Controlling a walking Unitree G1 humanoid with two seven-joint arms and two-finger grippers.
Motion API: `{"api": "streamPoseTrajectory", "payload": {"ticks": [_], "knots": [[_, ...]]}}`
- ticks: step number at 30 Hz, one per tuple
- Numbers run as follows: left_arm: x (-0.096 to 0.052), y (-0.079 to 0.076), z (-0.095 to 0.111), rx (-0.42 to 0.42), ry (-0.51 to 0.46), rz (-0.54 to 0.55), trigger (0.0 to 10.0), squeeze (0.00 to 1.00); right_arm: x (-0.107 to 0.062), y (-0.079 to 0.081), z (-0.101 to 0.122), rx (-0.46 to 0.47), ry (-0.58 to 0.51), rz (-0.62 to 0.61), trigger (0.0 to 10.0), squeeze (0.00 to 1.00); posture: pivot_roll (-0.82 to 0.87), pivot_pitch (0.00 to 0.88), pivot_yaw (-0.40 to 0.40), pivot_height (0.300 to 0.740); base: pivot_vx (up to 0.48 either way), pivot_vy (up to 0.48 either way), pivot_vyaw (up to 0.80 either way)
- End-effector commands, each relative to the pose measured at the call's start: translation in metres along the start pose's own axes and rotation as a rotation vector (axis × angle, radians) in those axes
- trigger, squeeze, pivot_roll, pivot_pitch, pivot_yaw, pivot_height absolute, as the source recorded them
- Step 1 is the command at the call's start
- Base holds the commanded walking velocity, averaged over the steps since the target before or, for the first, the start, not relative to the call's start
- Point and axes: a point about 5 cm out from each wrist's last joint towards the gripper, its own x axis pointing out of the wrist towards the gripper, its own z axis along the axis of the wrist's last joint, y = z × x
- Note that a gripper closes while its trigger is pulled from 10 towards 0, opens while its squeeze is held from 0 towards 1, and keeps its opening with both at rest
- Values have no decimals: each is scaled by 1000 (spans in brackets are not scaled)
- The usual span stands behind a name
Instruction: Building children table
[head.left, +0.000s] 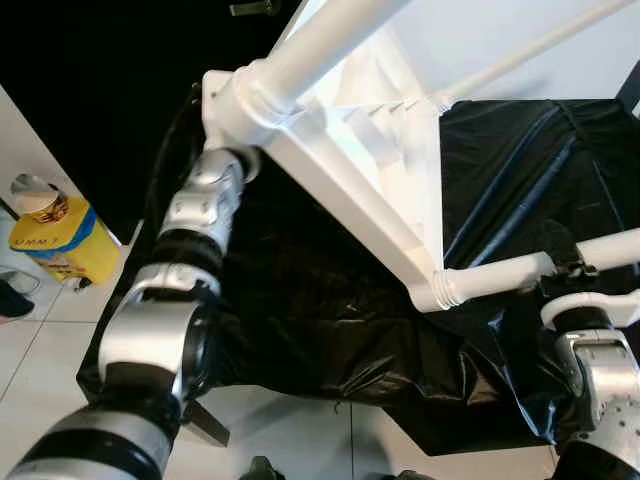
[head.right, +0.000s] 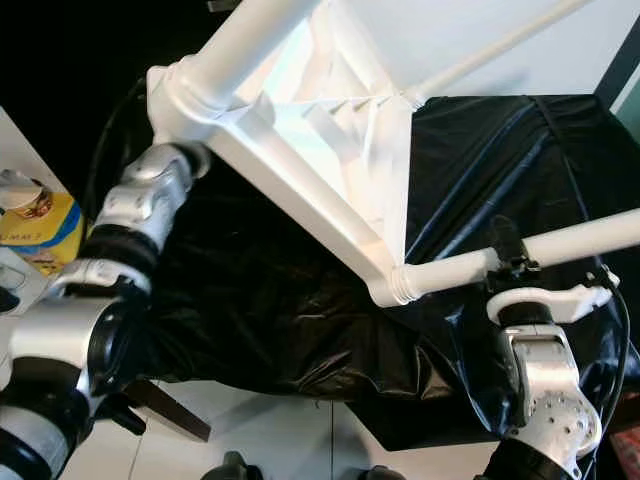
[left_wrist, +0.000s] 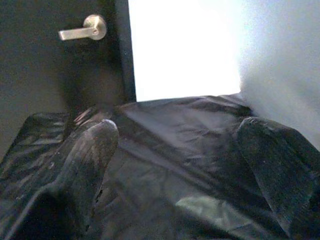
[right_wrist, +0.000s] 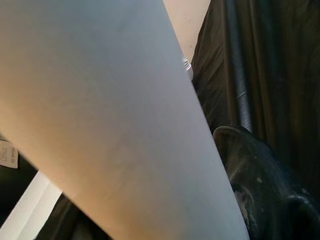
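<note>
White plastic table (head.left: 370, 190) upturned on black sheeting (head.left: 300, 320), blocking my view; right gripper (head.right: 512, 262) clamped on table leg (head.right: 570, 243); left gripper (left_wrist: 175, 165) spread, empty; yellow bag (head.left: 62, 238) nearby

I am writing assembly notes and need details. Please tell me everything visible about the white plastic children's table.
The white plastic children's table is glossy and is tipped up on its side over a surface covered with black plastic sheet, its ribbed underside facing the camera. Round white legs are screwed into ringed corner sockets; three show. The right gripper is at the leg that runs out to the right, with that leg pressed against one black finger in the right wrist view. The left gripper, jaws open, reaches under the upper-left corner.
</note>
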Motion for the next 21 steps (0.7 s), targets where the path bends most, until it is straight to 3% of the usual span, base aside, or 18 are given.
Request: {"api": "streamPoseTrajectory", "payload": {"ticks": [1, 3, 4, 7, 10, 13, 15, 16, 17, 20, 21], "knots": [[3, -6, 6, -7, -18, -13, 10000, 0, -12, -24, -12, 60, -3, -105, 10000, 0, -112, 57, 38, 740, 0, 0, 0], [14, -31, 30, -19, -77, -74, 10000, 0, -26, -48, -9, -2, -58, -225, 10000, 0, -125, 63, 54, 740, 0, 0, 0], [14, -31, 30, -19, -77, -74, 10000, 0, -26, -48, -9, -2, -58, -225, 10000, 0, -125, 63, 54, 740, 0, 0, 0], [22, -60, 53, -32, -135, -149, 10000, 0, -50, -71, -1, -55, -129, -356, 10000, 0, -144, 68, 72, 740, 0, 0, 0], [23, -68, 59, -36, -152, -174, 10000, 0, -57, -77, 2, -64, -156, -397, 10000, 0, -159, 72, 86, 740, 0, 0, 0], [24, -90, 75, -45, -195, -237, 10000, 0, -75, -82, 9, -92, -228, -461, 10000, 0, -188, 75, 111, 740, 0, 0, 0], [24, -90, 75, -45, -195, -237, 10000, 0, -75, -82, 9, -92, -228, -461, 10000, 0, -188, 75, 111, 740, 0, 0, 0], [25, -93, 78, -49, -204, -248, 10000, 0, -80, -81, 9, -108, -242, -462, 10000, 1000, -194, 75, 115, 740, 0, 0, 0], [25, -93, 78, -49, -204, -248, 10000, 0, -80, -81, 9, -108, -242, -462, 10000, 1000, -194, 75, 115, 740, 0, 0, 0], [25, -103, 87, -50, -231, -274, 10000, 0, -107, -75, 8, -195, -312, -520, 10000, 1000, -224, 75, 148, 740, 0, 0, 0], [25, -103, 87, -50, -231, -274, 10000, 0, -107, -75, 8, -195, -312, -520, 10000, 1000, -224, 75, 148, 740, 0, 0, 0]]}}
